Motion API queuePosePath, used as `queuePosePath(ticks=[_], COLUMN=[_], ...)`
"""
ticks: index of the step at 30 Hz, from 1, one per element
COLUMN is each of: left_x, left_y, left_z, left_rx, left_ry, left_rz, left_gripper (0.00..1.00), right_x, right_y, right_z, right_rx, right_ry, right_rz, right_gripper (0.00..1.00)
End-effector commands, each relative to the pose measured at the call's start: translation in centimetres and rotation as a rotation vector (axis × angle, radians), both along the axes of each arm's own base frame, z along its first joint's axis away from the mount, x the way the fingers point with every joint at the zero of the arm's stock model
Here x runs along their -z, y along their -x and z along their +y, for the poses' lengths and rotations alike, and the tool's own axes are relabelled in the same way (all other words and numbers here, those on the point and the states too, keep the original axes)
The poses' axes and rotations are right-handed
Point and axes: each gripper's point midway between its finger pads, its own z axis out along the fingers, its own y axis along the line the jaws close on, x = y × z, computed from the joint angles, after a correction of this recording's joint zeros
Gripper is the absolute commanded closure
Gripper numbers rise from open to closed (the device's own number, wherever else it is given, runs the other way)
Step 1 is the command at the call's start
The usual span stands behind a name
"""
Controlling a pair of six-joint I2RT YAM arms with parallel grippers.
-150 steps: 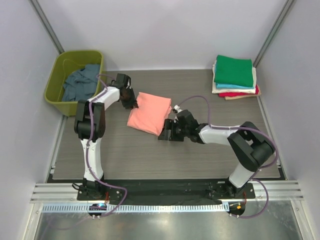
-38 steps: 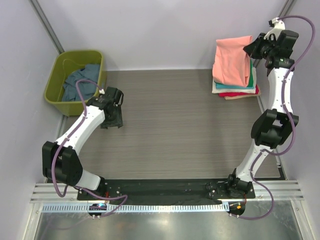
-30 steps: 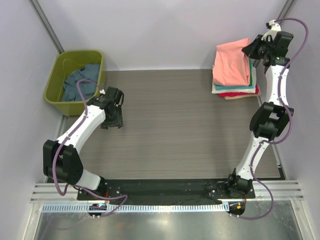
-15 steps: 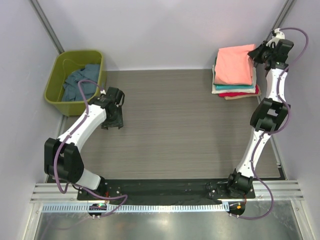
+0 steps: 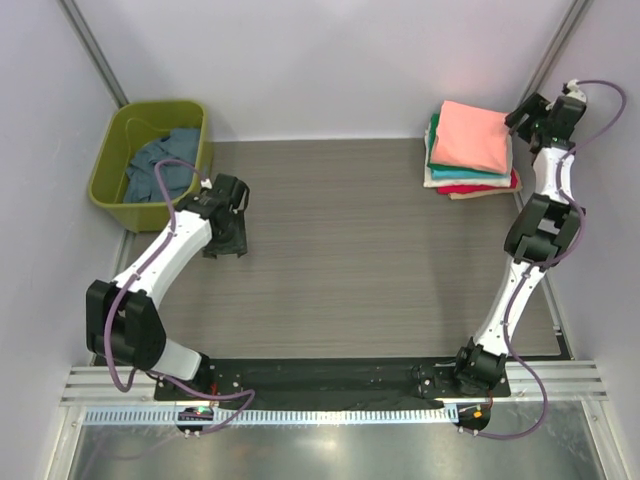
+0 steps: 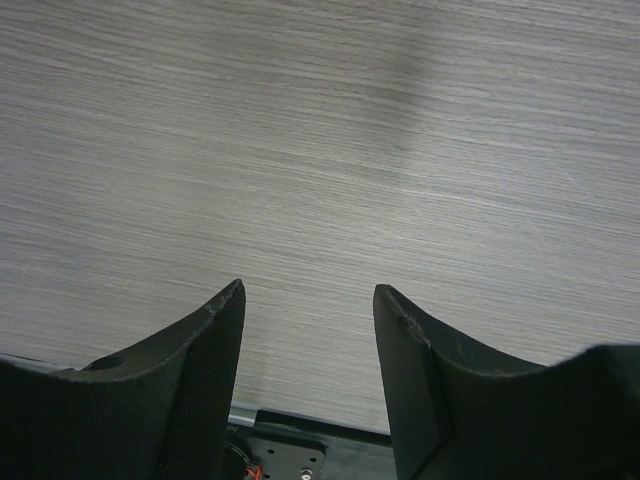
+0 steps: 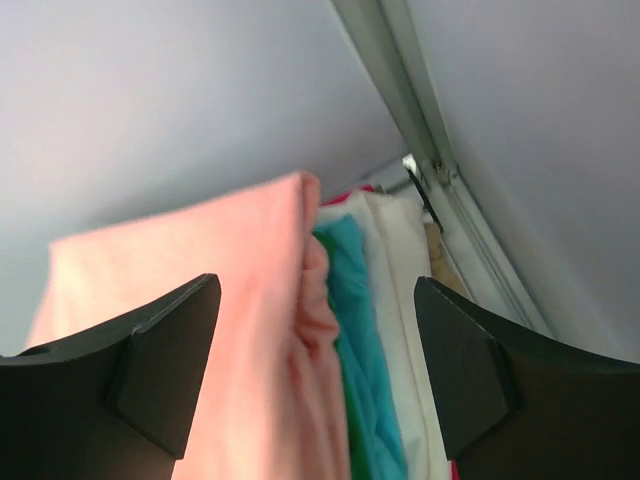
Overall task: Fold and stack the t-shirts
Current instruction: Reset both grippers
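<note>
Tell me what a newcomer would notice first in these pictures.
The salmon-pink t-shirt topping the folded stack in the far right corner, with the right arm stretched up beside it, jaws open. Next, the olive-green tub at far left, holding a crumpled slate-blue t-shirt.

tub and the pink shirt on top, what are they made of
Tub: probably moulded plastic, olive green, smooth rigid walls, rolled rim. Pink t-shirt: soft matte cloth, likely cotton knit; its folded edge bulges and wrinkles in the right wrist view.
</note>
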Motion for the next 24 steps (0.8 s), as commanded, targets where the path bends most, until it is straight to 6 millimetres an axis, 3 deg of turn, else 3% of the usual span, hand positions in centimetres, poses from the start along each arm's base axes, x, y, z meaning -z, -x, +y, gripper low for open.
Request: queuePosePath(ticks=[1,5,7,8,9,11,13,15,16,19,20,22,23,24], left_x=[-2.0,-2.8,-3.2,-3.4,-3.6,-3.9,-4.0,-4.1,-4.3,-4.6,-5.0,-5.5,-5.6,-6.1], left_y=[-0.6,-0.6,-0.5,-0.5,-0.5,-0.4,-0.4,-0.3,-0.4,-0.4,-0.4,-0.4,-0.4,-0.3], left_z=[-0.4,-0.5,-0.6,-0.6,-0.6,-0.6,-0.6,-0.5,-0.5,-0.2,0.1,0.4,0.5,0.8], left_rx=[0.006,0.009,0.012,0.013,0.015,0.015,0.016,0.015,0.013,0.004,-0.003,-0.011,-0.014,-0.022], left_ry=[0.034,0.05,0.055,0.059,0.062,0.066,0.07,0.067,0.066,0.056,0.048,0.04,0.038,0.028], left_rz=[-0.081,-0.111,-0.124,-0.129,-0.136,-0.149,-0.157,-0.158,-0.163,-0.176,-0.194,-0.215,-0.224,-0.242], left_gripper=[0.44,0.44,0.44,0.44,0.44,0.43,0.43,0.44,0.44,0.44,0.43,0.43,0.43,0.42], right_x=[-19.8,-24.8,-24.4,-25.8,-24.5,-25.3,-23.1,-21.3,-20.3,-17.2,-16.5,-14.6,-14.0,-11.3], right_y=[4.0,6.5,7.1,8.1,7.9,8.6,8.1,7.9,7.7,8.4,8.8,10.6,12.0,13.4], right_z=[-1.2,1.3,2.9,4.2,6.5,9.7,13.6,16.1,19.1,23.4,26.4,29.4,33.9,35.6], right_rx=[0.138,0.088,0.058,0.037,-0.014,-0.076,-0.149,-0.199,-0.278,-0.356,-0.392,-0.424,-0.496,-0.521], right_ry=[0.115,0.068,0.011,-0.004,-0.052,-0.048,-0.052,-0.085,-0.111,-0.126,-0.127,-0.101,-0.095,-0.091], right_rz=[-0.362,-0.441,-0.431,-0.45,-0.422,-0.431,-0.384,-0.347,-0.321,-0.234,-0.212,-0.165,-0.148,-0.09], right_gripper=[0.15,0.14,0.13,0.13,0.12,0.11,0.11,0.12,0.13,0.15,0.15,0.15,0.15,0.14])
